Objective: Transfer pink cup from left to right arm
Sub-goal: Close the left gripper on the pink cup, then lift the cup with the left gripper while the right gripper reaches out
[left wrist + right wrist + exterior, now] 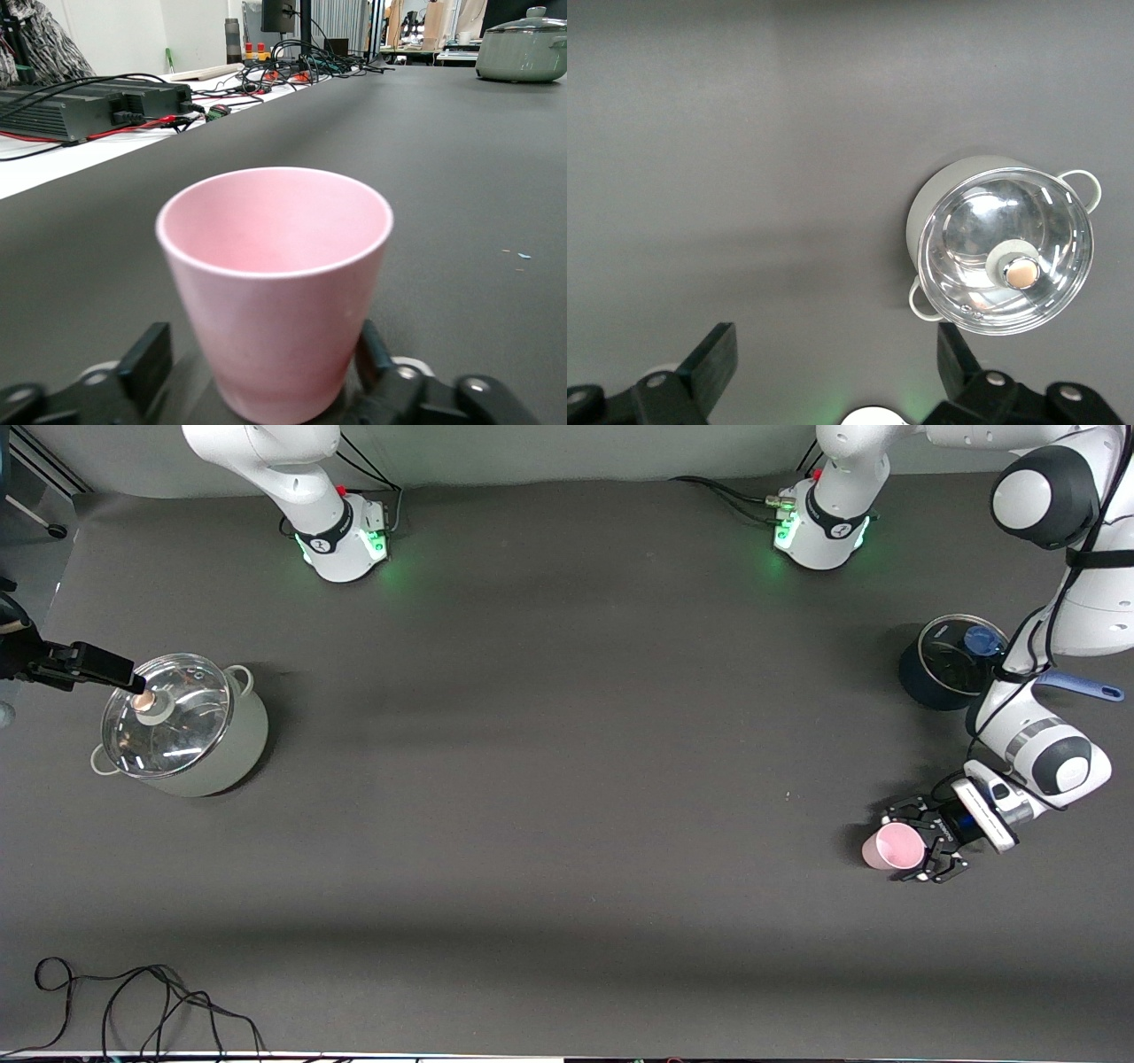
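Note:
The pink cup stands upright on the dark table near the left arm's end, its mouth open to the top. My left gripper sits low at the table with its claw fingers on either side of the cup's base. One finger stands a little apart from the cup wall, and the other finger is at the wall. My right gripper hangs in the air over the lidded grey pot's edge at the right arm's end. It is open with nothing between its fingers.
A grey-green pot with a glass lid stands toward the right arm's end. A dark blue pot with a glass lid and blue handle stands farther from the front camera than the cup. Loose black cable lies at the front edge.

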Controlling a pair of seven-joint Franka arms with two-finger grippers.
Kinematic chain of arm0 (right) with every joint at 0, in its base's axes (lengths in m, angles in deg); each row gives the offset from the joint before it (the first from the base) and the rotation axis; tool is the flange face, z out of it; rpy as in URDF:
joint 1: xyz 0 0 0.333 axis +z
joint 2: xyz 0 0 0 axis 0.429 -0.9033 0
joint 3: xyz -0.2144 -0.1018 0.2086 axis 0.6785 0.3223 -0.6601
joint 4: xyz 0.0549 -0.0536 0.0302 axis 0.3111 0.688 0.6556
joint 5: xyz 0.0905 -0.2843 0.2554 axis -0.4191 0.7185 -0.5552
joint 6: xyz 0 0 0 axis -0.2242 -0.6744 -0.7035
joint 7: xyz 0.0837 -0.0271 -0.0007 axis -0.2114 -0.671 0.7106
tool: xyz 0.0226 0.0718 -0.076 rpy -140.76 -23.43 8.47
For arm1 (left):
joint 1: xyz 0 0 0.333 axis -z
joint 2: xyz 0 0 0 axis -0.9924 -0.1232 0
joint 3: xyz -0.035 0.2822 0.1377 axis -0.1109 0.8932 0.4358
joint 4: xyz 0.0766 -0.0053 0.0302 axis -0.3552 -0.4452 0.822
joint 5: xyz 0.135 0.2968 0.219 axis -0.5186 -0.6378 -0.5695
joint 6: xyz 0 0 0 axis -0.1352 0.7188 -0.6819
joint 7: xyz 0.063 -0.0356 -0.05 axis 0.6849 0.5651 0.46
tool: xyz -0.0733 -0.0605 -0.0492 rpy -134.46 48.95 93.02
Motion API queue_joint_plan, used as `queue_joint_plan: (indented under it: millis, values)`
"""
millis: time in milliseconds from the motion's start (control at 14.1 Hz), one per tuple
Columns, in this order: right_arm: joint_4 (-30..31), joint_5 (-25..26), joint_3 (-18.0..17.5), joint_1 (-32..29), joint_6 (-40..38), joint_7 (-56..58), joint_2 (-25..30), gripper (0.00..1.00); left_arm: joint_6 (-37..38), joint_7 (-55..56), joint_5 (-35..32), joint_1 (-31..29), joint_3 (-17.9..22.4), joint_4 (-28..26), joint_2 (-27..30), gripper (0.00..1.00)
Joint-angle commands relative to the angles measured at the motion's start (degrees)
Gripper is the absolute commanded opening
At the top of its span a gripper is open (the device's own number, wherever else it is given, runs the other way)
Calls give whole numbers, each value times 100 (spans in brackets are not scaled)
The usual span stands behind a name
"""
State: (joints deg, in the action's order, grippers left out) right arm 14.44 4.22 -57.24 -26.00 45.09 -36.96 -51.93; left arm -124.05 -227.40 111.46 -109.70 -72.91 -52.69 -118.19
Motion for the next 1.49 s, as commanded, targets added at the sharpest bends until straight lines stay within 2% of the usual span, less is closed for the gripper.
queue_joint_plan:
  millis: [0, 142, 283, 496, 709, 1063, 1276, 1417]
  values:
    - [-108, -7, 23, 33, -91, 85, -54, 100, -53, -123, 137, 41, 36, -40, 15, 59]
    - [-108, -7, 23, 33, -91, 85, -54, 100, -44, -123, 128, 23, 36, -40, 15, 59]
    - [-108, -7, 23, 33, -91, 85, -45, 100, -61, -18, 128, 6, 36, -40, 76, 52]
    - [-108, -7, 23, 33, -91, 85, -54, 100, -88, 578, 67, 119, 44, -49, 365, 48]
    - [-108, -7, 23, 33, -91, 85, -45, 100, -245, 1220, 67, 409, 27, -391, 1015, 44]
    - [-117, -86, 23, 42, -152, -116, 34, 100, -641, 3108, 128, 1261, 27, -1050, 2386, 42]
    - [-134, -95, -38, 50, -214, -537, 51, 100, -1018, 4145, 294, 1840, -8, -1411, 3168, 41]
    - [-143, -356, -56, 277, -205, -1203, 51, 100, -1256, 4918, 392, 2262, -8, -1490, 3634, 41]
